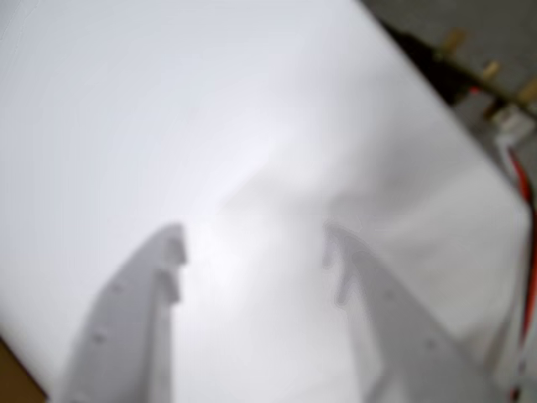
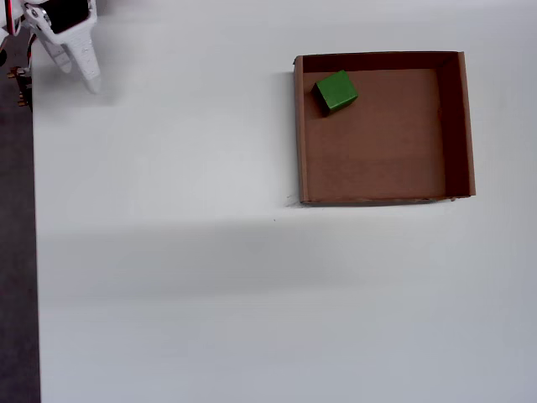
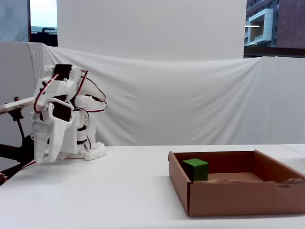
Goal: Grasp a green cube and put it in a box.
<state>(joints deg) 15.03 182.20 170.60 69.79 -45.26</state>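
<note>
The green cube [image 2: 336, 91] rests on the floor of the box [image 2: 299, 134], close to its far left corner in the overhead view. From the side, the green cube [image 3: 196, 169] shows above the front wall of the box [image 3: 238, 195]. My gripper [image 2: 84, 80] is folded back at the table's top left corner, far from both. Seen from the wrist, my gripper [image 1: 253, 233] is open over bare white table, with nothing between its fingers. The gripper [image 3: 43, 160] points down beside the arm's base.
The white table [image 2: 168, 277] ends at a dark strip [image 2: 17, 252] along the left of the overhead view. Red wires and connectors [image 1: 512, 126] lie past the table edge in the wrist view. A white cloth backdrop [image 3: 190, 100] hangs behind the table.
</note>
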